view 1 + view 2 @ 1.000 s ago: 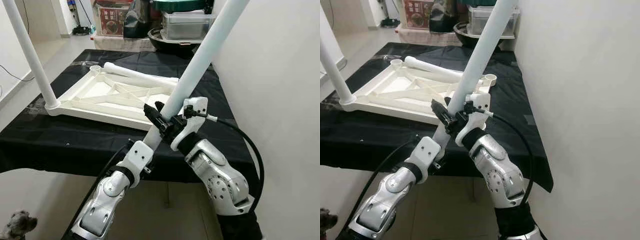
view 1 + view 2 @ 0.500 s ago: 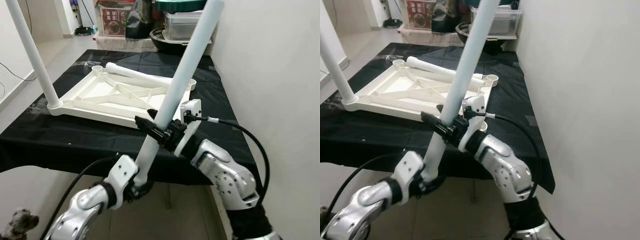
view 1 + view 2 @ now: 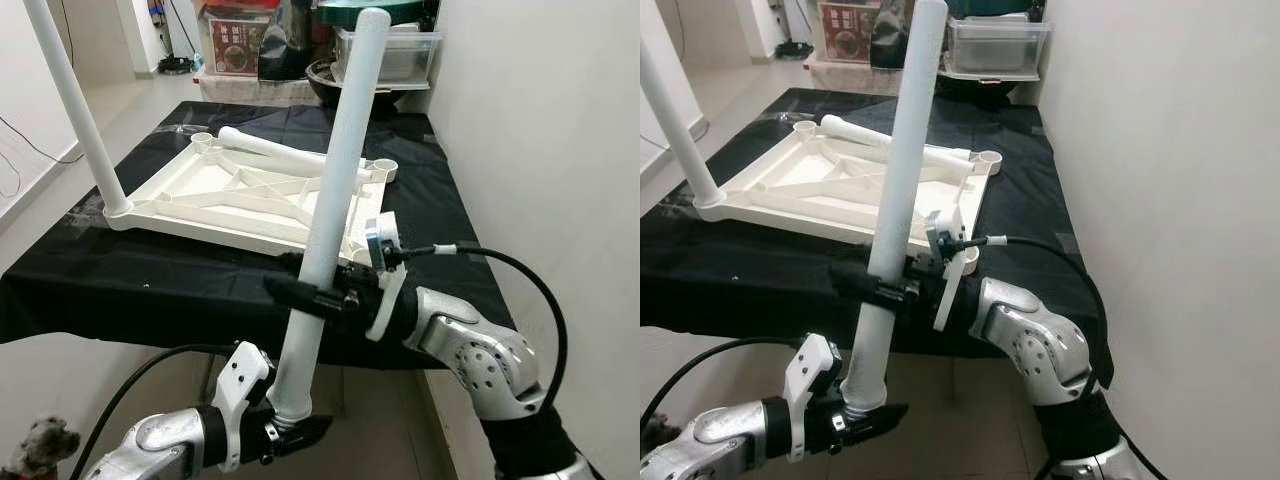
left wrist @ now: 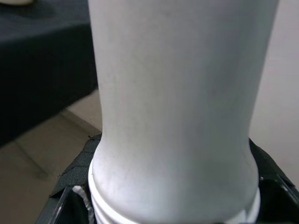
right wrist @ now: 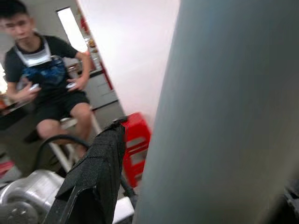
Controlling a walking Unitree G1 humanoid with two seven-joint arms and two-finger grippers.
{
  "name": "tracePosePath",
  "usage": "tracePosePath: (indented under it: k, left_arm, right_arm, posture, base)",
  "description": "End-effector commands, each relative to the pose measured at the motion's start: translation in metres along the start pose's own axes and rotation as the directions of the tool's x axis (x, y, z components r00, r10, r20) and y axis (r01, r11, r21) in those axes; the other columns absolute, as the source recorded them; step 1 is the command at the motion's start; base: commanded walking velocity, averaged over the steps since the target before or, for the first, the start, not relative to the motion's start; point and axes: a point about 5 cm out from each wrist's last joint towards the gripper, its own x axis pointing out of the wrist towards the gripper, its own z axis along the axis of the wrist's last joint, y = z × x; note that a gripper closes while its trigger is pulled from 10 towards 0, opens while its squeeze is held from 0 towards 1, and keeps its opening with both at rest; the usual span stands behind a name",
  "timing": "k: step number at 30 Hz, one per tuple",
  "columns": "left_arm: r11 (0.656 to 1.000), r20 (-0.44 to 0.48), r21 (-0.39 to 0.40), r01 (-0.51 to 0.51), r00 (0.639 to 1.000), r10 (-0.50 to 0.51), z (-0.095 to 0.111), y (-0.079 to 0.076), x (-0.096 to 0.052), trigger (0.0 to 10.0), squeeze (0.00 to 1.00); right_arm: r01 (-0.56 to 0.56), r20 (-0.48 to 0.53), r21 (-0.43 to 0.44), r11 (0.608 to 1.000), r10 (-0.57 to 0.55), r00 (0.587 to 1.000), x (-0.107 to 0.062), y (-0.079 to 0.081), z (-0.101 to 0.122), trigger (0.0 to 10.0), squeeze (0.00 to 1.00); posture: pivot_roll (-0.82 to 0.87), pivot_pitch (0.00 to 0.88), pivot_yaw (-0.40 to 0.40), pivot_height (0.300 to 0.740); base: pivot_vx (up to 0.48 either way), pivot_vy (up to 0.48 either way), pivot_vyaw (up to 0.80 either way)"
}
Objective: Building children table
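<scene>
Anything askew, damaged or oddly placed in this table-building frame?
Nothing looks damaged. The upturned white plastic tabletop has one upright leg fitted and one loose leg lying across it; both grippers hold a third white leg off the table.

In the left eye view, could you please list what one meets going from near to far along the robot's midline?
Left claw at the base of the held white plastic leg → right claw → black-clothed table → upturned white plastic tabletop → clear plastic storage box.
</scene>
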Motion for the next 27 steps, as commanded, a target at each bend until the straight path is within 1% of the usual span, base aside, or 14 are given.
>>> tracePosePath:
  k: [1, 6, 8, 9, 11, 19, 20, 21, 27]
  left_arm:
    - [1.000, -0.005, 0.002, 0.018, 1.000, -0.018, 0.001, -0.003, -0.001, 10.0, 0.00]
    - [0.999, -0.009, -0.003, 0.032, 0.999, -0.032, 0.000, -0.004, -0.002, 10.0, 0.00]
    - [0.998, -0.014, -0.026, 0.052, 0.999, -0.053, -0.001, -0.007, -0.003, 10.0, 0.00]
    - [0.998, -0.014, -0.026, 0.052, 0.999, -0.053, -0.001, -0.007, -0.003, 10.0, 0.00]
    - [0.997, -0.022, -0.045, 0.069, 0.997, -0.070, -0.003, -0.012, -0.004, 10.0, 0.00]
    - [0.994, -0.028, -0.067, 0.084, 0.996, -0.086, -0.005, -0.017, -0.005, 10.0, 0.00]
    - [0.994, -0.028, -0.068, 0.087, 0.996, -0.089, -0.006, -0.018, -0.005, 10.0, 0.00]
    - [0.993, -0.030, -0.070, 0.090, 0.995, -0.092, -0.006, -0.018, -0.005, 10.0, 0.00]
    - [0.993, -0.035, -0.077, 0.094, 0.995, -0.097, -0.008, -0.020, -0.005, 10.0, 0.00]
  right_arm:
    - [-0.035, -0.004, 0.009, 0.999, 0.035, 0.999, 0.002, 0.005, -0.001, 10.0, 0.00]
    - [-0.059, -0.018, 0.025, 0.998, 0.059, 0.998, 0.002, 0.007, -0.003, 10.0, 0.00]
    - [-0.105, -0.040, 0.057, 0.993, 0.107, 0.993, 0.003, 0.011, -0.007, 10.0, 0.00]
    - [-0.105, -0.040, 0.057, 0.993, 0.107, 0.993, 0.003, 0.011, -0.007, 10.0, 0.00]
    - [-0.141, -0.063, 0.075, 0.987, 0.146, 0.987, 0.004, 0.015, -0.010, 10.0, 0.00]
    - [-0.182, -0.094, 0.095, 0.979, 0.191, 0.977, 0.003, 0.019, -0.014, 10.0, 0.00]
    - [-0.186, -0.096, 0.097, 0.978, 0.196, 0.976, 0.003, 0.020, -0.014, 9.5, 0.00]
    - [-0.191, -0.096, 0.101, 0.976, 0.200, 0.975, 0.003, 0.020, -0.014, 0.0, 0.00]
    - [-0.203, -0.102, 0.106, 0.973, 0.214, 0.972, 0.002, 0.022, -0.015, 0.0, 0.00]
  posture:
    - [0.08, 0.092, -0.025, 0.740]
    - [0.08, 0.092, -0.025, 0.740]
    - [0.07, 0.090, -0.026, 0.740]
    - [0.07, 0.090, -0.026, 0.740]
    - [0.07, 0.089, -0.026, 0.740]
    - [0.07, 0.083, -0.028, 0.740]
    - [0.07, 0.083, -0.028, 0.740]
    - [0.07, 0.081, -0.027, 0.740]
    - [0.07, 0.074, -0.027, 0.740]
  base:
    - [0.000, 0.000, 0.00]
    - [0.000, 0.000, 0.00]
    - [0.000, 0.000, 0.00]
    - [0.000, 0.000, 0.00]
    - [0.000, 0.000, 0.00]
    - [0.000, 0.000, 0.00]
    - [0.000, 0.000, 0.00]
    - [0.000, 0.000, 0.00]
    - [0.000, 0.000, 0.00]
